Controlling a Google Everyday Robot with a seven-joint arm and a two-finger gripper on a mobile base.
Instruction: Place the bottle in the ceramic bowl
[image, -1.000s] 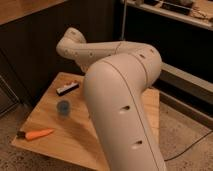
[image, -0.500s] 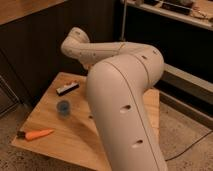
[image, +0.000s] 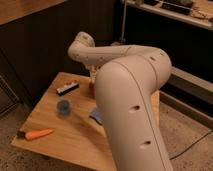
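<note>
The bottle (image: 67, 88), whitish with dark marks, lies on the wooden table (image: 75, 145) near its far left edge. A red-orange sliver (image: 92, 86) right of it, at the edge of my arm, looks like the ceramic bowl; most of it is hidden. My white arm (image: 130, 100) fills the middle of the camera view, with its elbow (image: 80, 47) above the table's far side. The gripper is hidden behind the arm, somewhere over the far part of the table.
A small round blue cup (image: 63, 106) stands in the middle left of the table. A blue sponge (image: 96, 115) lies beside my arm. An orange carrot (image: 37, 134) lies near the front left corner. Dark shelving stands behind the table.
My arm's elbow has shifted a little to the right and down over the table's far side. The things on the table have not moved.
</note>
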